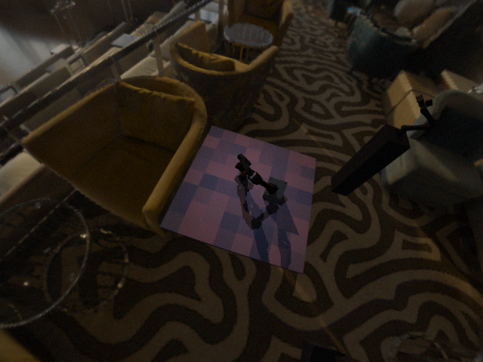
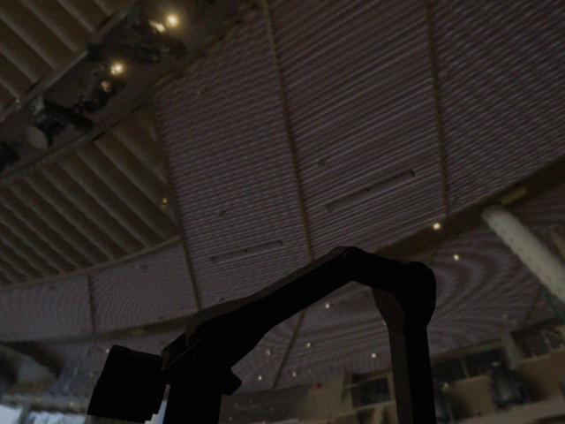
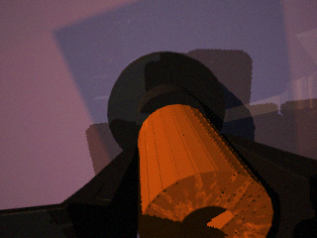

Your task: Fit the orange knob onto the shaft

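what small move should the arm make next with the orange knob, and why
Probably a slight turn of the pincer about the knob's axis, pressing down lightly. The orange knob is gripped over the round pedestal, with its upper end toward the camera; the shaft's flat side is out of sight, so alignment likely has to be felt.

The square tabletop (image 1: pixel 202 206) (image 3: pixel 35 99) has a pink, purple and blue patchwork surface. Directly on it: one dark round pedestal (image 3: pixel 124 94), positioned over a blue patch in the wrist view.
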Tool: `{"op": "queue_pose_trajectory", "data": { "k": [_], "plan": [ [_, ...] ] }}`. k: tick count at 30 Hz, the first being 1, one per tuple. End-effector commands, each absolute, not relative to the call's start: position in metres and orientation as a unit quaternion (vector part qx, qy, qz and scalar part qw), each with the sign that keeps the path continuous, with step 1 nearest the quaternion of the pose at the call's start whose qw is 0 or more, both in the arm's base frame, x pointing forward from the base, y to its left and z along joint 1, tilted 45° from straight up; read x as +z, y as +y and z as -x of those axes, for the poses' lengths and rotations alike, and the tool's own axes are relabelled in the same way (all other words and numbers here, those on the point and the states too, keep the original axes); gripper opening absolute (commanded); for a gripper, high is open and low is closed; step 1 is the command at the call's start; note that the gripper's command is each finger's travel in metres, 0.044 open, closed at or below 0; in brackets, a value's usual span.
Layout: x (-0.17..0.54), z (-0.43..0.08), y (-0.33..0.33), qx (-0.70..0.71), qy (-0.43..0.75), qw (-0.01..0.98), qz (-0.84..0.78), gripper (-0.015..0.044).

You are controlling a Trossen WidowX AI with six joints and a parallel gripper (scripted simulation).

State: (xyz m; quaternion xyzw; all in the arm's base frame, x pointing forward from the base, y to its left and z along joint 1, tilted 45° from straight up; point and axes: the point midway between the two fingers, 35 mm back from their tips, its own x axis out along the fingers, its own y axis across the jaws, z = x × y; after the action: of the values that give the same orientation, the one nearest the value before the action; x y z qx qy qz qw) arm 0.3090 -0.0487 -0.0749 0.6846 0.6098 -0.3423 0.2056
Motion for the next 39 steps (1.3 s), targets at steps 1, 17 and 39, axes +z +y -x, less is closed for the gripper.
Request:
{"op": "queue_pose_trajectory", "data": {
  "k": [1,17,39],
  "plan": [
    [-0.0760,-0.3085,-0.0481,-0.344,0.609,0.203,-0.685,0.0000],
    [-0.0761,-0.3077,-0.0477,-0.344,0.609,0.203,-0.685,0.0000],
    [-0.0753,-0.3082,-0.0492,-0.405,0.570,0.131,-0.703,0.0000]
  ]
}}
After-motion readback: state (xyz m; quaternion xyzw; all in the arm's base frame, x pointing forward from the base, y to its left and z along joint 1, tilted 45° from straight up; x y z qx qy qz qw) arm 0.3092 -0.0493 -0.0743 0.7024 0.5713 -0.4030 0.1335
